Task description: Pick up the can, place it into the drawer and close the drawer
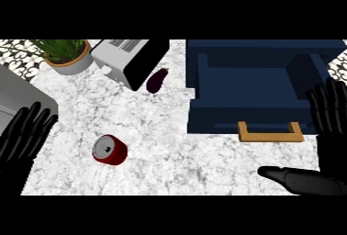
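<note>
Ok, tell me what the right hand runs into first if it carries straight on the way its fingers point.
The right hand points up the view with straight fingers, beside the open blue drawer. Straight on, its fingertips look set to meet the drawer's right wall, though their height above it is unclear.

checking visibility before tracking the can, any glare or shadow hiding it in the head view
Head view: the red metal can lies evenly lit on the white marbled counter, with no glare and only faint shading beside it; the open dark blue drawer is dim inside.

white marble counter (169,133), potted plant (64,54), toaster (125,57)
</note>
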`<state>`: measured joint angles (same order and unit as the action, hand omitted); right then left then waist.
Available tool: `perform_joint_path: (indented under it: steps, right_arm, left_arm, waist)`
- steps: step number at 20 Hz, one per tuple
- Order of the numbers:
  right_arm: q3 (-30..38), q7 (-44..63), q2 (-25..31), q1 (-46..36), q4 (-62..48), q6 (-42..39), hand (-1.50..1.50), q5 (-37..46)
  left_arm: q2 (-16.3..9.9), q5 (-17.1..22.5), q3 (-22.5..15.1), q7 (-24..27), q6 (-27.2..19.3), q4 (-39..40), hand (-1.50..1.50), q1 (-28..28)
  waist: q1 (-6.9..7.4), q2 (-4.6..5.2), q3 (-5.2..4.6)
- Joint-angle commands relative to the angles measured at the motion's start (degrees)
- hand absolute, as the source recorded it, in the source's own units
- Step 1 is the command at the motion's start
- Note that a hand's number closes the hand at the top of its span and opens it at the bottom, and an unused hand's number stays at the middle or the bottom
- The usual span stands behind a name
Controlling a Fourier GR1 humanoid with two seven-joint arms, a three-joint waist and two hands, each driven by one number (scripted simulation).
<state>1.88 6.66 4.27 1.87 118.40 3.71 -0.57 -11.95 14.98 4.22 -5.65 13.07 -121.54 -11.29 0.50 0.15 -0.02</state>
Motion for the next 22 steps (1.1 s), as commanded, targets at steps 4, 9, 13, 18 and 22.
perform_joint_path:
  steps: [4,9,13,18,22]
  right_arm:
    - [4.0,8.2,2.3,0.5,1.7,-0.4,-1.5,-2.9]
    - [1.7,2.9,-0.6,3.2,-1.4,0.0,-1.5,0.1]
    - [1.8,1.7,-1.2,6.2,1.2,-1.1,-1.5,-0.5]
    - [5.9,1.9,0.8,2.5,-2.0,-2.1,-1.5,-2.6]
    - [6.7,2.4,1.0,3.4,-1.7,-3.1,-1.5,-3.5]
  left_arm:
    - [-3.4,10.0,6.3,-9.1,3.2,-1.2,-1.5,-4.4]
    - [-2.8,14.4,10.7,-11.2,6.2,-6.0,-1.5,-8.2]
    - [-4.5,13.9,11.8,-14.8,5.2,0.0,-1.5,1.6]
    - [1.3,4.2,5.9,-10.5,6.4,2.2,-1.5,-1.0]
    - [4.2,0.4,2.9,-10.6,5.1,4.0,-1.5,0.0]
  waist:
    - [-0.34,-0.21,0.02]
    - [-0.17,-0.23,0.03]
    - [-0.56,-0.2,0.03]
    - [-0.44,-0.17,0.02]
    - [-0.48,-0.18,0.03]
